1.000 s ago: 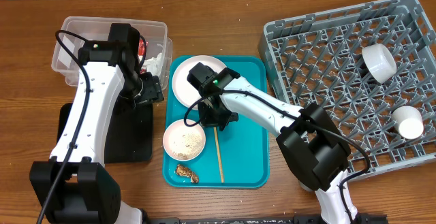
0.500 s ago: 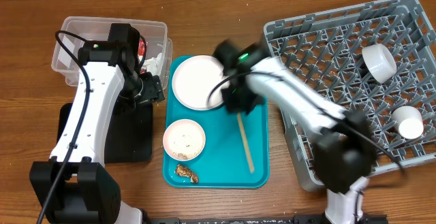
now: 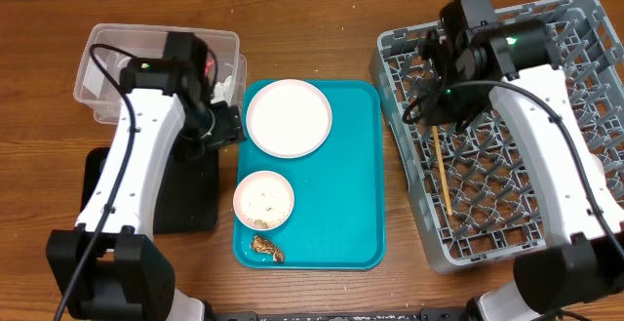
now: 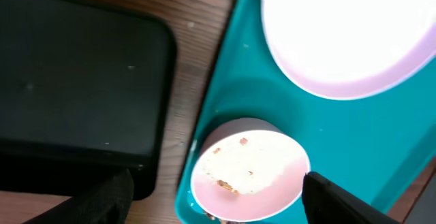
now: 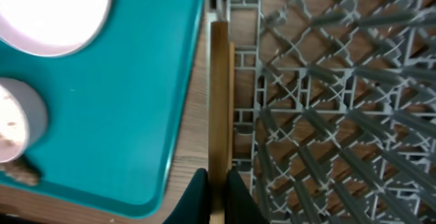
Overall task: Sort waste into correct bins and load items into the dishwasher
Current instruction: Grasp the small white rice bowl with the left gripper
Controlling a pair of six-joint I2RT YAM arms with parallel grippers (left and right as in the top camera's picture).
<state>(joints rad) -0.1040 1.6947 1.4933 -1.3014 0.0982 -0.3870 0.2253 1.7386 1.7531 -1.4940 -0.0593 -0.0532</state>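
Chopstick (image 5: 218, 101): light, stiff, slim, smooth wood. It hangs over dish rack (image 3: 507, 214) edge, pinched at one end by your right end effector (image 5: 216, 195). It may swivel, so hold firm. Left end effector (image 4: 211, 207) spread.

From above, the left arm (image 3: 136, 165) covers much of the black tray (image 3: 195, 204) and part of the clear tub (image 3: 102, 58). In the left wrist view the plate (image 4: 347, 26) runs off the top and right edges, and the wooden stick (image 5: 219, 101) is cut short at the bottom edge of the right wrist view
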